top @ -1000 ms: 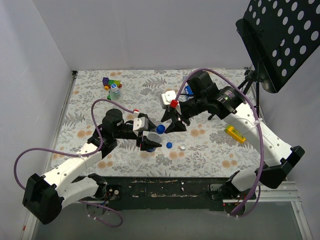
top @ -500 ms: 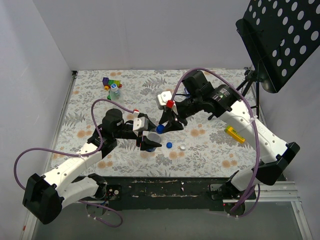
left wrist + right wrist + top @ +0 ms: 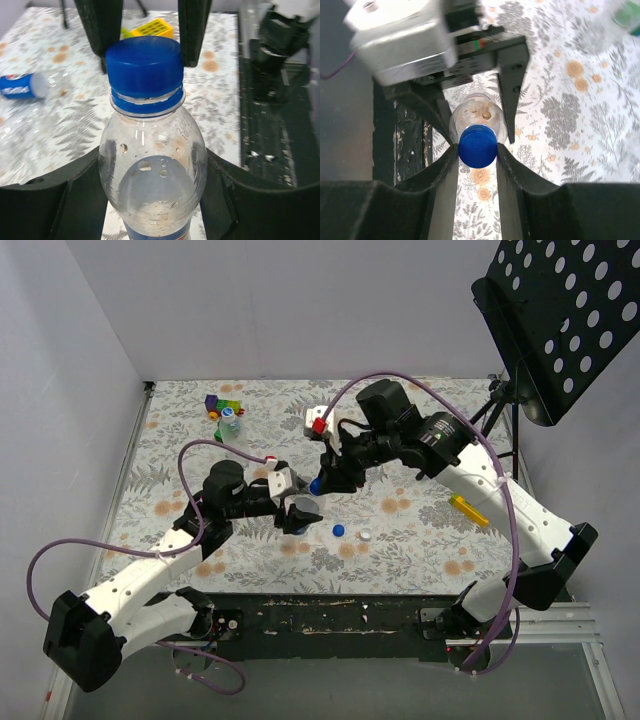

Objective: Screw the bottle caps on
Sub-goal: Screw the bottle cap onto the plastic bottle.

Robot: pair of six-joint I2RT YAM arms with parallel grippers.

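My left gripper point(image 3: 300, 513) is shut on a clear Pepsi bottle point(image 3: 152, 165) and holds it upright at the middle of the table. A blue cap point(image 3: 144, 65) sits on the bottle's neck. My right gripper point(image 3: 321, 484) comes from the right and is shut on that cap point(image 3: 477, 146), one finger on each side. The bottle's shoulder point(image 3: 477, 111) shows beyond the cap in the right wrist view. A loose blue cap point(image 3: 339, 531) and a white cap point(image 3: 366, 535) lie on the cloth just right of the bottle.
A second Pepsi bottle point(image 3: 22, 85) lies on its side. A small bottle point(image 3: 230, 423) stands among toy blocks at the back left. A yellow block point(image 3: 470, 509) lies at the right. A black perforated music stand point(image 3: 560, 310) overhangs the back right corner.
My right gripper has moved left onto the cap on the bottle, and its wrist has turned. The left gripper and bottle have shifted slightly.
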